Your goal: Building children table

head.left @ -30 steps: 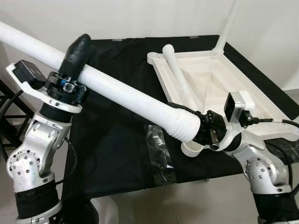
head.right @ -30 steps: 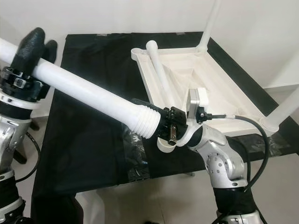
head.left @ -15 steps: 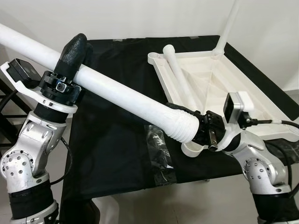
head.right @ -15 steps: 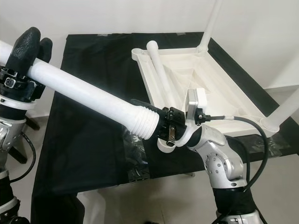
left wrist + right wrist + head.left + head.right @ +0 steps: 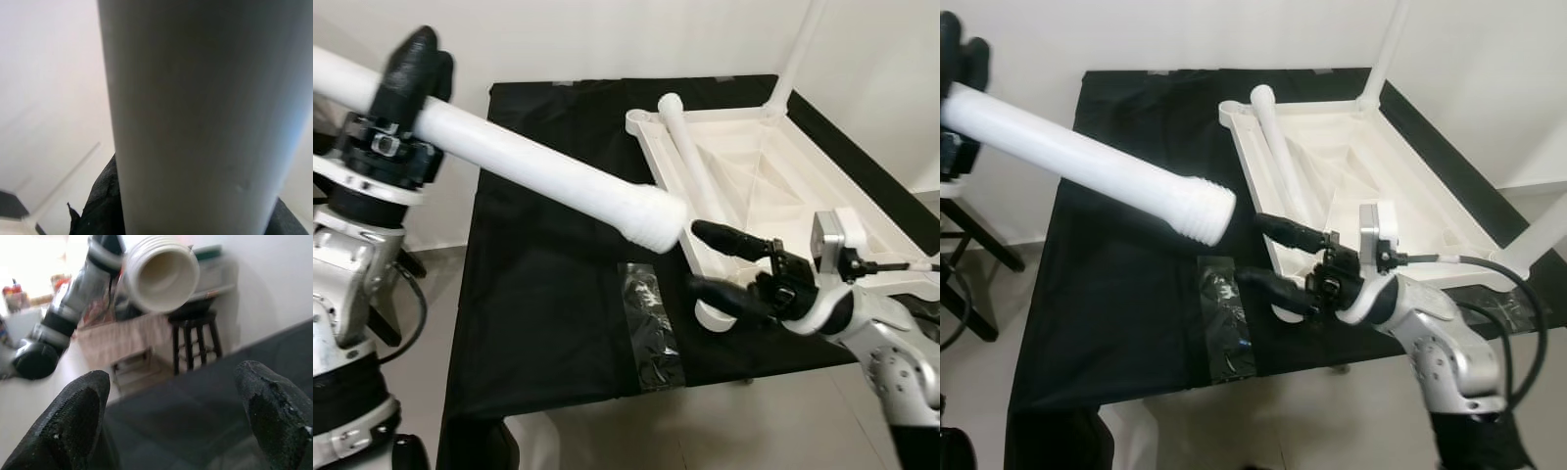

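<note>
My left gripper [image 5: 427, 57] is raised at the far left, shut on a long white table leg [image 5: 533, 166]. The leg slants down to the right, and its threaded end [image 5: 656, 221] hangs free above the black cloth. In the left wrist view the leg [image 5: 205, 117] runs between the black fingers [image 5: 100, 208]. My right gripper [image 5: 707, 264] is open, just below and right of the threaded end, near the corner socket [image 5: 707, 315] of the upturned white tabletop [image 5: 759, 191]. From the right wrist view, the hollow threaded end [image 5: 161, 276] sits beyond the spread fingertips [image 5: 80, 413].
A loose leg [image 5: 690, 162] lies in the tabletop. One leg stands upright at its far corner [image 5: 798, 54], another at the right corner [image 5: 1542, 235]. A strip of clear tape lies on the black cloth [image 5: 548, 284]. A stool [image 5: 195, 333] stands by the wall.
My right gripper has let go of the leg's threaded end, opened, and dropped back to the right. The left gripper has pulled the leg up and to the left.
</note>
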Robot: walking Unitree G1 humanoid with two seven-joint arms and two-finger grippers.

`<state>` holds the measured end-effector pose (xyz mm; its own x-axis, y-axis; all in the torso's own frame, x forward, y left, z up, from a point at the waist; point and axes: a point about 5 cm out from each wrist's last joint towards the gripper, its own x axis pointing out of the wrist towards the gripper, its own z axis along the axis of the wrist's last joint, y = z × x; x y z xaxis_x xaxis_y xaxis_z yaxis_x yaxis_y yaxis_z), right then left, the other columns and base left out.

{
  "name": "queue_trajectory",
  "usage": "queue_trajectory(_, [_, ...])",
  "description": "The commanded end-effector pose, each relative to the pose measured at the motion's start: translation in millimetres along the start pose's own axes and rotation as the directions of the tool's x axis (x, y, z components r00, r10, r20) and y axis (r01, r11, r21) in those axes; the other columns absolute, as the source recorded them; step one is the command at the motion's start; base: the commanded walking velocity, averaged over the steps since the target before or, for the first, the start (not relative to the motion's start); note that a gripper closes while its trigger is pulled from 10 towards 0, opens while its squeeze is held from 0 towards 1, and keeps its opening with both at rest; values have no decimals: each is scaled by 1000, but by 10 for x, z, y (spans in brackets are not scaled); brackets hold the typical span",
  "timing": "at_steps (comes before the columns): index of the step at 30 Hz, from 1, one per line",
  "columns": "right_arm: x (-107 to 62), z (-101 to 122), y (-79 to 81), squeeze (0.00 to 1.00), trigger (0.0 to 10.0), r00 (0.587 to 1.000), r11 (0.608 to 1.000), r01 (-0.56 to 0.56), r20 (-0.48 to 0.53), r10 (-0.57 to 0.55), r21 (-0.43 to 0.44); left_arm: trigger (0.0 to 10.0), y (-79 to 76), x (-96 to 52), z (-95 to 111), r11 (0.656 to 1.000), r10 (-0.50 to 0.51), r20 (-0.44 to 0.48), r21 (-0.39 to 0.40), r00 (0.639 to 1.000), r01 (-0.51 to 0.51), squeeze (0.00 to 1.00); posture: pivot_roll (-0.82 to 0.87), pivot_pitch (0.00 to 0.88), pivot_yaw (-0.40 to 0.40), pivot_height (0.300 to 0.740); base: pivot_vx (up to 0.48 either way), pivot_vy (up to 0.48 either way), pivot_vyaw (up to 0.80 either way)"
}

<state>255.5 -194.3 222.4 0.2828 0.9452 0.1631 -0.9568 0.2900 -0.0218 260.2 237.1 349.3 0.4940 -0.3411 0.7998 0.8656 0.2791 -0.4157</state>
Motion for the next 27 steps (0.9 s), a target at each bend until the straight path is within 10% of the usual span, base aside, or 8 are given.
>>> queue_trajectory(1, [-55,59,45,1000,10000,999,999,-25,-46,23,-29,0,-46,68,11,992,-17,-104,120,994,30,0,61,149,-52,740,0,0,0])
queue_trajectory(3, [-55,59,45,1000,10000,999,999,-25,-46,23,-29,0,-46,68,11,992,-17,-104,120,994,30,0,61,149,-52,740,0,0,0])
queue_trajectory(7, [226,268,29,1000,10000,982,978,-183,-75,176,-102,0,-70,223,-648,841,2,-652,411,758,352,0,65,144,-63,740,0,0,0])
queue_trajectory(11, [482,240,-27,1000,10000,946,945,-312,-126,299,-102,0,-148,312,-1071,747,-118,-819,299,561,594,0,66,143,-72,740,0,0,0])
queue_trajectory(14, [529,224,-35,1000,10000,937,938,-334,-137,320,-96,0,-173,337,-1136,735,-150,-834,265,530,625,0,66,143,-72,740,0,0,0])
queue_trajectory(15, [577,198,-47,243,10000,929,931,-352,-153,336,-95,0,-210,370,-1191,720,-188,-840,234,509,653,0,67,143,-73,740,0,0,0])
queue_trajectory(16, [634,144,-59,0,10000,918,923,-376,-173,358,-87,0,-274,414,-1236,713,-246,-837,185,489,676,0,70,144,-76,740,0,0,0])
queue_trajectory(27, [811,13,-90,0,10000,865,885,-463,-241,441,-43,0,-552,481,-1291,595,-494,-827,-96,269,798,0,83,147,-78,740,0,0,0])
